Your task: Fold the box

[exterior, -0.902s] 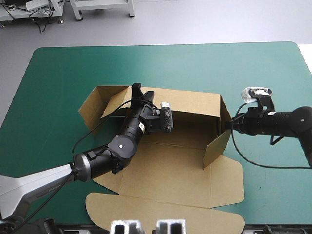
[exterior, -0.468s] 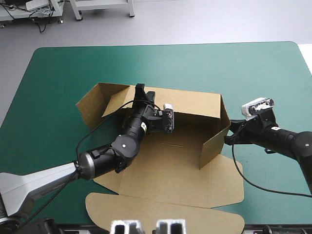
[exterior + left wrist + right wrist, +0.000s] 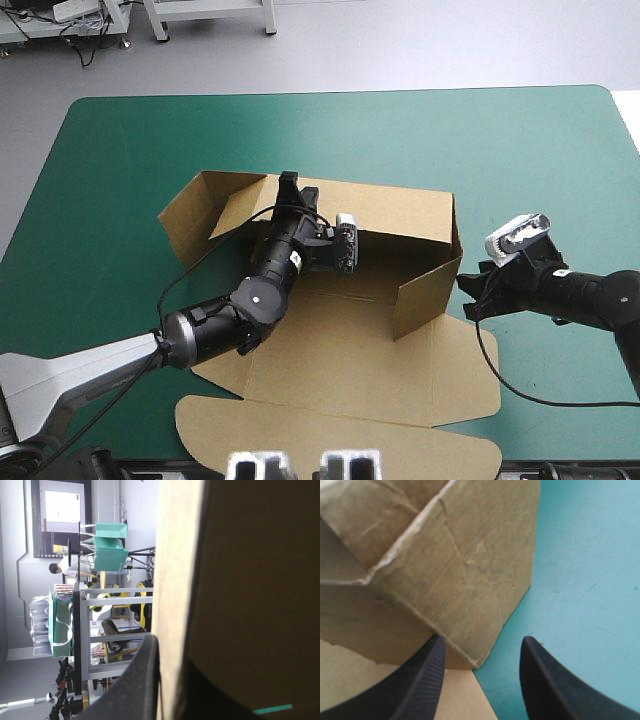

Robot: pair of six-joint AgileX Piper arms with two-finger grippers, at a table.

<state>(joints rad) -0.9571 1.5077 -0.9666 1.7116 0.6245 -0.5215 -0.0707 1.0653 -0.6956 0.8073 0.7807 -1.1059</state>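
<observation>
Brown board of the box (image 3: 340,350) sits mid-tabletop (image 3: 110,150), its lid (image 3: 330,440) flat toward the near edge. Since just before, the right side wall (image 3: 428,290) has swung further inward over the box's floor. The right claw (image 3: 466,287) has followed it in and touches its outer face. The left claw (image 3: 296,190) holds as before, clamped on the top edge of the raised back wall (image 3: 400,212).

Left wrist view: the board's edge runs between the two black fingers (image 3: 140,680), which are all but closed on it.

Right wrist view: the fingers (image 3: 422,680) stand apart, with the side wall's lower corner just ahead between them.
</observation>
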